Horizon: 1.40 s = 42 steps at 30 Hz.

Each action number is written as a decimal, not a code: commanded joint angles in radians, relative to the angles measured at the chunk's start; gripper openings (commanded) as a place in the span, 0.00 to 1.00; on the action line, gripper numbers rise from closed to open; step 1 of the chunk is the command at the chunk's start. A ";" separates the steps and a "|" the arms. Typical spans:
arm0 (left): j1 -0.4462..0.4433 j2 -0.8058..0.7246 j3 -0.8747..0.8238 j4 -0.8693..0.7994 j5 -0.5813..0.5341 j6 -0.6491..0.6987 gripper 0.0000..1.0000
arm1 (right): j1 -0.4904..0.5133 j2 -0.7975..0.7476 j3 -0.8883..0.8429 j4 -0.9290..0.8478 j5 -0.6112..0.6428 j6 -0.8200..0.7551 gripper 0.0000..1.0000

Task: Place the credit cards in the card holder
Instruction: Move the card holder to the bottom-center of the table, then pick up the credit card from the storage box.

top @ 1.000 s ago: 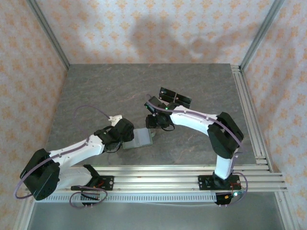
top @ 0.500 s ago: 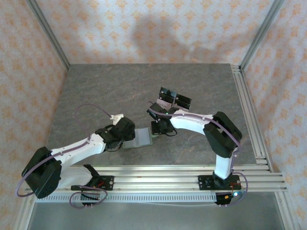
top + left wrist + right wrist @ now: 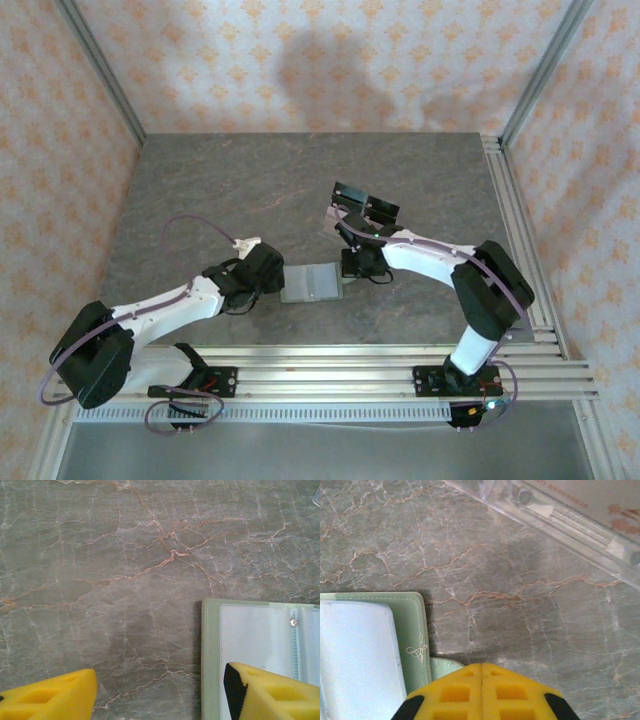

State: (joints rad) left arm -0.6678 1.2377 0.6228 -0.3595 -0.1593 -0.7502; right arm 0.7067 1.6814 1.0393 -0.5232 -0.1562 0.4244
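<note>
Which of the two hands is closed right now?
The right hand: its yellow fingers meet with no gap, beside the tab of the card holder. On the left hand the fingers stand wide apart.

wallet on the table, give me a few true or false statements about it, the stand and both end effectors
1. The wallet lies open on the table, pale inside facing up. True.
2. The left end effector is shut. False: its fingers stand wide apart, one above the wallet's edge and the other above bare table.
3. The right end effector has its fingers pressed together, right beside the wallet's corner. True.
4. The clear stand rests on top of the wallet. False: it sits apart from the wallet, farther back on the table.
5. The left end effector holds a card. False: nothing is between its fingers.
</note>
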 commanded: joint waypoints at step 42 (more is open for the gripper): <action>0.059 0.012 0.069 -0.034 -0.016 0.066 1.00 | -0.130 0.189 0.365 -0.235 0.278 -0.644 0.45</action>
State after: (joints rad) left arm -0.6144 1.2610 0.7052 -0.3851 -0.1642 -0.6830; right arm 0.5732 1.8515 1.3861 -0.7727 0.0547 -0.1997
